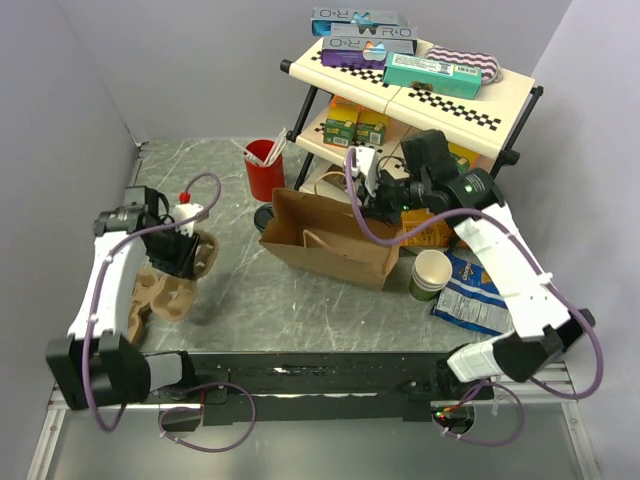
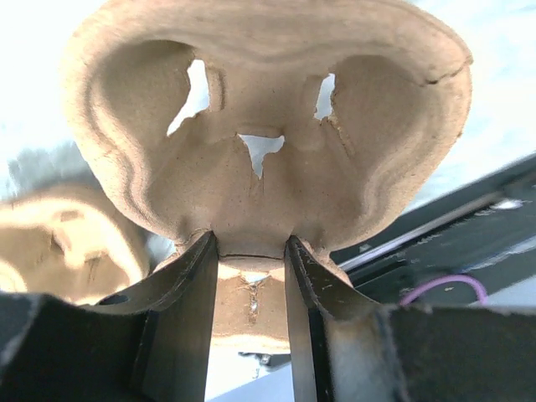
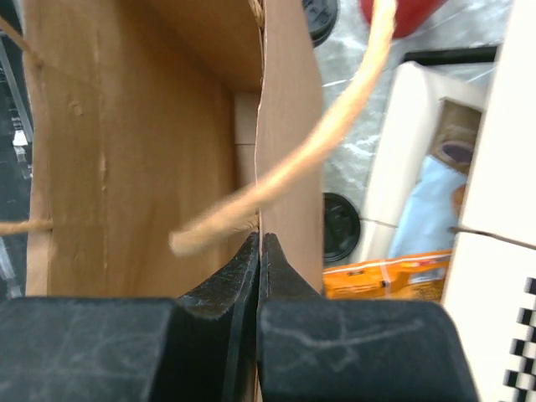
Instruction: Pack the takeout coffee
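Where walls meet marbled table, left pincer holding carrier, right pincer pinching bag

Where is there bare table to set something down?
Bare table runs in front of the paper bag, between the pulp cup carriers and the stack of green cups. The back left corner beside the red cup is also free. Right of the bag is crowded: snack bag, shelf rack.

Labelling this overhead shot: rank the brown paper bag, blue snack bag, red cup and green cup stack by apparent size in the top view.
1. brown paper bag
2. blue snack bag, partly hidden
3. red cup and green cup stack: look alike, so unranked
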